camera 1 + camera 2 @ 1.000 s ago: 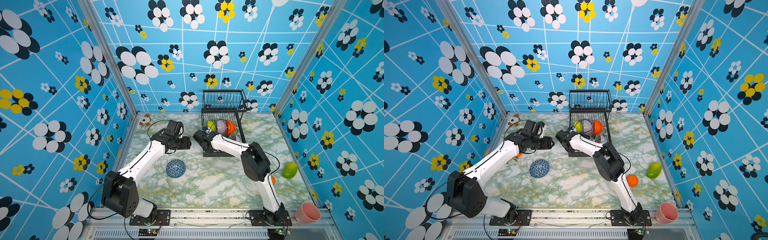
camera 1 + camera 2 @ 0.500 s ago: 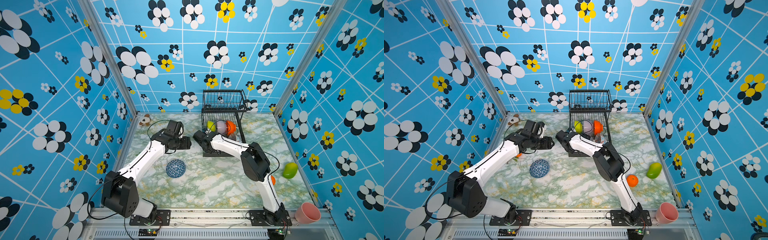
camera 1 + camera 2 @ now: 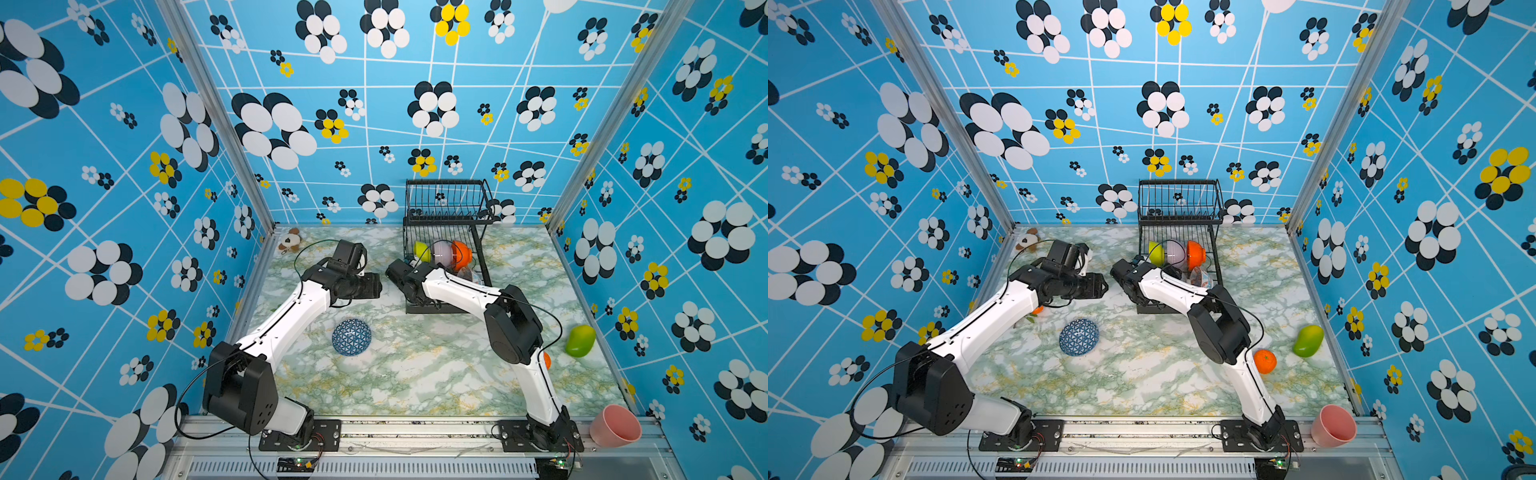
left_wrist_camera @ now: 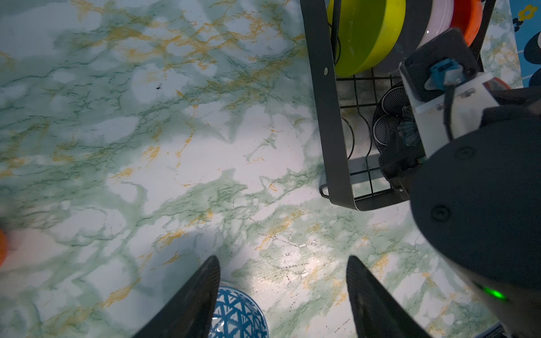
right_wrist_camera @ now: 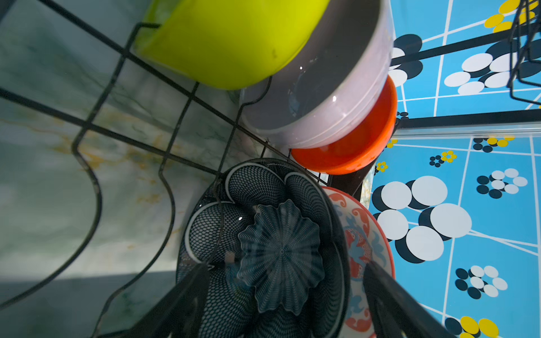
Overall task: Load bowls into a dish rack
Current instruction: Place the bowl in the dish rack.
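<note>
The dish rack (image 3: 449, 199) stands right of centre, toward the top of the bench (image 3: 415, 386), in both top views. Five bowls sit on edge in its lower tray: the lime-green bowl (image 5: 234, 44), the lilac bowl (image 5: 336, 96) and the orange bowl (image 5: 360, 146) in one row, with the black bowl (image 5: 263, 248) leaning beside the red-blue floral bowl (image 5: 363, 243) nearer the front.

The right arm (image 3: 457, 286) reaches into that tray. Its jaws are spread wide to either side of the black bowl and, as far as the wrist view shows, pinch nothing.

The step in hand looks like letting go and backing out. To do it well, keep the jaws wide and draw back along the line of the reach, not sideways. The black bowl rests against thin wires and the floral bowl, so a brushed rim could roll it out of its slot. Lift only once the fingertips are clear of the tray's front rail.

One bowl remains, the blue geometric bowl (image 3: 351, 337), alone on the bench below and left of centre, seemingly rim-down. The left arm (image 3: 291, 316) hangs above it with its jaws spread and empty. A domed back offers little to pinch, so that grasp likely wants one fingertip worked under the rim.
</note>
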Tool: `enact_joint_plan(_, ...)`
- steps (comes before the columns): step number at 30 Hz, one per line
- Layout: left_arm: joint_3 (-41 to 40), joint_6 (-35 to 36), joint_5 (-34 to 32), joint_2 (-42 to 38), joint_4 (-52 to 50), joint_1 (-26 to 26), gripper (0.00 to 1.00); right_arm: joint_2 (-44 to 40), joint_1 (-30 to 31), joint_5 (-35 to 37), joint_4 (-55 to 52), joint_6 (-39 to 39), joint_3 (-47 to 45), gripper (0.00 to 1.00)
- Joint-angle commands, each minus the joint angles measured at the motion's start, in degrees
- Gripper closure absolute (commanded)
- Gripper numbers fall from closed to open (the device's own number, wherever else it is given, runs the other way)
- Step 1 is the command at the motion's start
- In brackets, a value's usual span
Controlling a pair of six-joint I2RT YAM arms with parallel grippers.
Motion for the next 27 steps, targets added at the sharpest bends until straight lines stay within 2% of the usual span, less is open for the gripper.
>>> enact_joint_plan(1, 1.17, 1.41, -1.53, -0.29, -2.32, 0.72, 0.29, -5.20, 0.34, -2.56, 0.63, 2.37, 1.34, 0.12)
enact_joint_plan(5, 5.09, 2.20, -4.11, 2.88, -8.63, 1.50, 0.30, -8.90, 0.33, -4.66, 1.95, 3.55, 0.16, 0.11)
enact_joint_plan(8, 7.09, 1.99, -3.71, 4.70, -11.85, 2.72, 0.30, -11.63, 0.33, -6.11, 3.10, 4.26, -1.18, 0.11)
enact_joint_plan(16, 10.15, 1.94, -5.37, 5.50, -20.03, 4.66, 0.30, -18.35, 0.33, -7.24, 5.63, 5.42, -5.66, 0.10)
enact_joint_plan(27, -3.76, -1.74, -1.03, -4.78, -22.86, 11.11, 0.35, -24.10, 0.34, -9.04, 8.76, 6.55, -12.95, 0.10)
